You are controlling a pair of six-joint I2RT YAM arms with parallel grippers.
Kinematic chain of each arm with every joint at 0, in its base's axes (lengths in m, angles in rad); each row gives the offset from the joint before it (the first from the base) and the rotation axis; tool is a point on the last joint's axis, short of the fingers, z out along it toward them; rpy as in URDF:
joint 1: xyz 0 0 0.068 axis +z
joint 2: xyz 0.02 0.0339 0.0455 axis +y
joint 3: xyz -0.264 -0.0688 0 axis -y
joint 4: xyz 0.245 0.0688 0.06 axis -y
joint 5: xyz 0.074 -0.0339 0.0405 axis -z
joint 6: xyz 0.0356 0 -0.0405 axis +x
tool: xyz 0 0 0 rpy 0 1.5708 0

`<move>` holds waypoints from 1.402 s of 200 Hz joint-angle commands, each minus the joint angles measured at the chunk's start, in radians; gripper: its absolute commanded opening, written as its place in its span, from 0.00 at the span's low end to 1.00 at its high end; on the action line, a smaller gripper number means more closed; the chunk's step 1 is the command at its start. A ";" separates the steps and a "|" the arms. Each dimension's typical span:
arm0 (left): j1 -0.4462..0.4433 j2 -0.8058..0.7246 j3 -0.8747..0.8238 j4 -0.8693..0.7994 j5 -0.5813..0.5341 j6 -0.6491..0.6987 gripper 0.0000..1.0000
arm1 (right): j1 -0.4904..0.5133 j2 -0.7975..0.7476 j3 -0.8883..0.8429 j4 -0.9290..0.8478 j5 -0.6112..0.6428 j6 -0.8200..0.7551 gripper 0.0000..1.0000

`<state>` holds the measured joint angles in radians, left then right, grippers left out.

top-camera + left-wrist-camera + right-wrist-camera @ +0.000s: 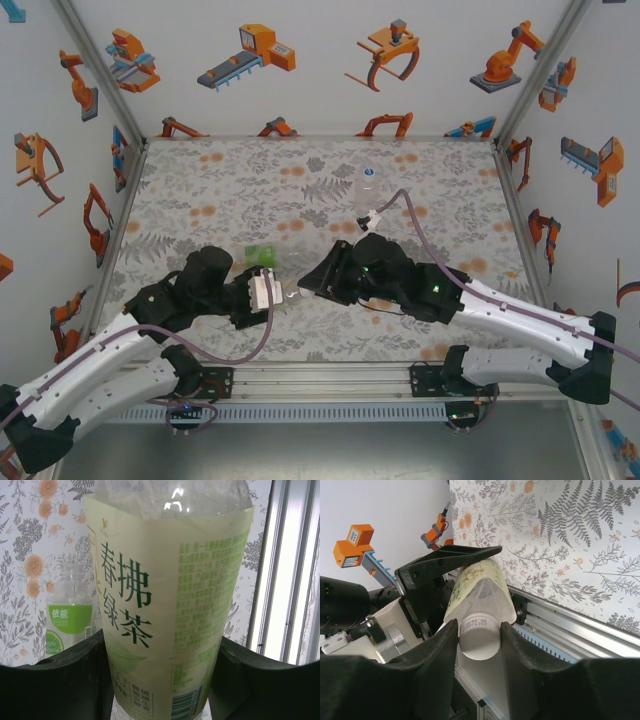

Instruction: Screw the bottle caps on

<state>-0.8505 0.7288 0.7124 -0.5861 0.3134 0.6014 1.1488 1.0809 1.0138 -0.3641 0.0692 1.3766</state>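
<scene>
The left gripper (161, 645) is clamped around the pale-labelled bottle (165, 595). Its two dark fingers (55, 680) press against the lower part of the yellow-green label on either side, and the printed green characters face the wrist camera. From above, this gripper (268, 290) sits near the front middle of the table (220, 190), with the bottle lying roughly level and its neck pointing toward the other arm.

The right gripper (479, 627) meets it head on. Its jaws are drawn in narrow on the white cap (479, 641), one finger (440, 650) on each side of the cap's rim. The cap sits on the neck of the pale-labelled bottle, with the clear shoulder of the bottle rising just behind it (how far down the thread it has gone cannot be told). One black finger of the left gripper lies along the top of the label in this view, and the silver rail (570, 625) at the table's near edge runs beneath.

From above, the right gripper (312, 284) stands just beside the left one.

The green-labelled bottle (70, 622) lies on its side on the table behind the held one, near but apart from it. The clear bottle (370, 185) stands upright farther back, well apart from both grippers.
</scene>
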 commanded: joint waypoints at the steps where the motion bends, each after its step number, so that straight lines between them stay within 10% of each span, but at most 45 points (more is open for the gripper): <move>1: -0.002 -0.016 0.018 0.026 -0.002 -0.022 0.05 | -0.002 0.001 -0.008 0.026 -0.005 0.015 0.36; 96: -0.002 -0.050 0.002 0.063 -0.053 -0.060 0.93 | -0.116 0.030 0.076 -0.111 -0.030 -0.150 0.07; 191: -0.002 -0.066 -0.010 0.075 -0.105 -0.072 0.97 | -0.595 0.299 0.530 -0.618 -0.071 -0.791 0.03; 280: -0.001 -0.052 -0.011 0.073 -0.110 -0.060 0.97 | -0.726 0.701 0.930 -0.759 -0.028 -1.037 0.03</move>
<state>-0.8505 0.6830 0.7113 -0.5278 0.2073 0.5468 0.4389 1.7222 1.8549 -1.0588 0.0174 0.4294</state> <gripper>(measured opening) 0.974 0.354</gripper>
